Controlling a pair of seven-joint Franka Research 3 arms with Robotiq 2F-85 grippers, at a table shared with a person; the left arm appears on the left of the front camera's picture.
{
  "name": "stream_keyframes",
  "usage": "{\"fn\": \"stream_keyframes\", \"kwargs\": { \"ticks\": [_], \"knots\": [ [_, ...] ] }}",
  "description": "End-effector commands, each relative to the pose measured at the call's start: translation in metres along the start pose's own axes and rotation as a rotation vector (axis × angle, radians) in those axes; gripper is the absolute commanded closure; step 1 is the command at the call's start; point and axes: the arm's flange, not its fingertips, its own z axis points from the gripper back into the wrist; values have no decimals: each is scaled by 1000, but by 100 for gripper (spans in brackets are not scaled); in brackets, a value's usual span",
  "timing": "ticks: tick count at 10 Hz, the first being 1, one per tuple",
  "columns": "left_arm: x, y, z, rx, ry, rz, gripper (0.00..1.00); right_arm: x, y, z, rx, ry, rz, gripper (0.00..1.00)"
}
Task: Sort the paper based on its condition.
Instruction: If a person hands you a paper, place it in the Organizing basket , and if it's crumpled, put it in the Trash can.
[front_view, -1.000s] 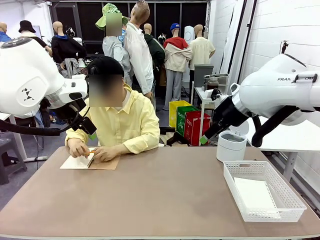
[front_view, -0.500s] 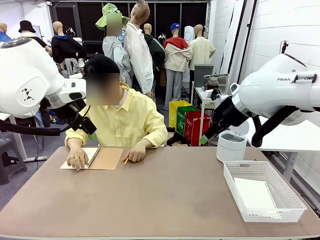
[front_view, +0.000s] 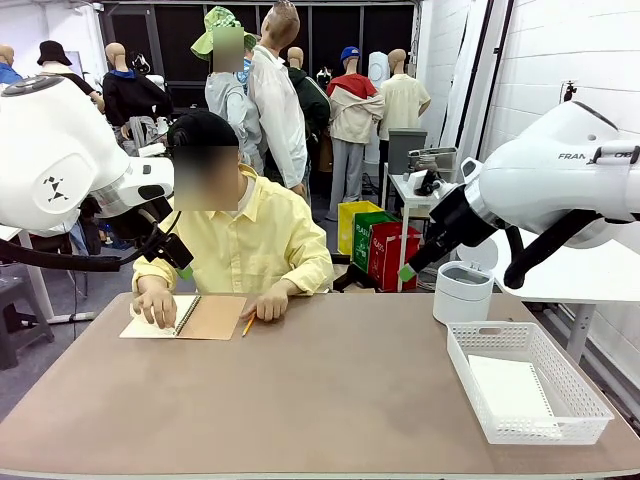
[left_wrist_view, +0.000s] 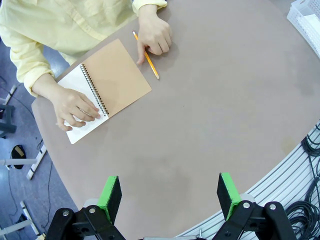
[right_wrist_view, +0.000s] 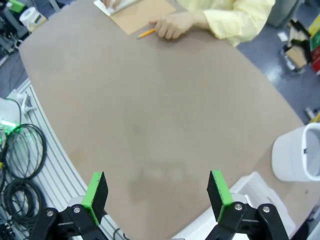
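a paper sheet (front_view: 508, 388) lies flat in the basket (front_view: 545, 430) on the table's (front_view: 330, 400) right side, which the front view shows. the left wrist view details the far side: one hand (left_wrist_view: 75, 106) flat on the notebook (left_wrist_view: 117, 77), the other hand (left_wrist_view: 156, 35) curled, a finger by the pencil (left_wrist_view: 146, 63). the left gripper (left_wrist_view: 170, 192) and right gripper (right_wrist_view: 156, 192) hang above the tabletop, jaws spread wide, holding nothing.

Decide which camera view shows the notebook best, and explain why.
The left wrist view: it looks down on the whole open notebook, showing spiral, tan cover and white page under the person's hand. The front view shows it far off, foreshortened; the right wrist view crops it at the top edge.
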Motion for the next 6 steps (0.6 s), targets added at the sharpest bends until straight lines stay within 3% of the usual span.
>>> {"fn": "stream_keyframes", "kwargs": {
  "ticks": [1,6],
  "knots": [
    [-1,1,-1,-3,-9,1,0,7,2,-2,16,-63,62,0],
    [-1,1,-1,-3,-9,1,0,9,7,4,-3,-34,47,0]
  ]
}}
